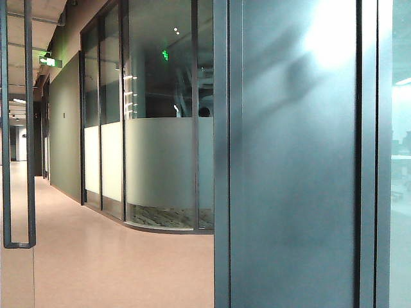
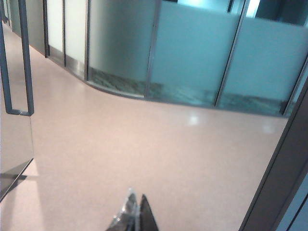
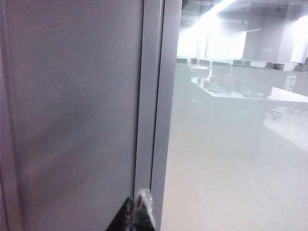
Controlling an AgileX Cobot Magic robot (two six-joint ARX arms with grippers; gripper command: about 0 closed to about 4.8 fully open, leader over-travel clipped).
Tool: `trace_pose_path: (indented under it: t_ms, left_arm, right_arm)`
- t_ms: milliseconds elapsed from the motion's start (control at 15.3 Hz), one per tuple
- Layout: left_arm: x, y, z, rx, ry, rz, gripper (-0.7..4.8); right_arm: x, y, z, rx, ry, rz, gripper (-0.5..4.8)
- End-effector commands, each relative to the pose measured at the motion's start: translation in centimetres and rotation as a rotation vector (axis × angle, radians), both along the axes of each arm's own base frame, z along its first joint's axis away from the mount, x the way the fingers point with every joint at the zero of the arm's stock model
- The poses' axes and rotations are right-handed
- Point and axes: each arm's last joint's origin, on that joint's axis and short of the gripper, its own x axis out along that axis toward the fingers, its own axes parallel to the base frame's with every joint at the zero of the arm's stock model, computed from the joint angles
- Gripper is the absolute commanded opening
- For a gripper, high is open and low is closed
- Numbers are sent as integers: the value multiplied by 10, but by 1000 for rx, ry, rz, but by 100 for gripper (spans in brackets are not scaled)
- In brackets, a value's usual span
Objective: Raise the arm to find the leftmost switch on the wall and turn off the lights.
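While the exterior view shows neither arm, it takes in a corridor with a pinkish floor (image 1: 96, 256), a curved glass partition (image 1: 160, 160) frosted across its lower half, and close by a broad grey wall panel (image 1: 295, 167) framed by dark metal posts. A green exit sign (image 1: 50, 61) glows high up on the far side of the corridor. Nearest the camera on that side hangs a glass door with a long dark handle (image 1: 18, 128).

No wall switch can be made out in any of the three views, so its place cannot be told.

The left gripper (image 2: 137, 216) shows only as two fingertips at the edge of its wrist view, pressed together with no gap and nothing between them. It hangs above the bare floor (image 2: 144, 144), well apart from the frosted partition (image 2: 192, 53) and from the door handle (image 2: 19, 62).

The right gripper (image 3: 137, 214) is likewise closed and holds nothing, one fingertip dark and one wrapped in something clear. It sits just in front of a grey metal post (image 3: 151, 96), with the plain grey panel (image 3: 72, 110) on one side and a glass pane (image 3: 231, 134) on the other. Through that pane a lit office with desks (image 3: 240, 91) is dimly visible.
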Motion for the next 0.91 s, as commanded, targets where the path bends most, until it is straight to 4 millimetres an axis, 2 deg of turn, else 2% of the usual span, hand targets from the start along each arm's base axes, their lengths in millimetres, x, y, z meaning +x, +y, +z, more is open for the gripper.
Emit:
trace_pose_path:
  t_ms: [65,913]
  left_arm:
    - [0,1,-1,23,15,25,-5]
    - [0,1,-1,18,12,44,-5]
  right_arm:
    - [-1,-1,3,8,-17,-1,-1]
    - [-1,-1,3,8,-17,-1,-1]
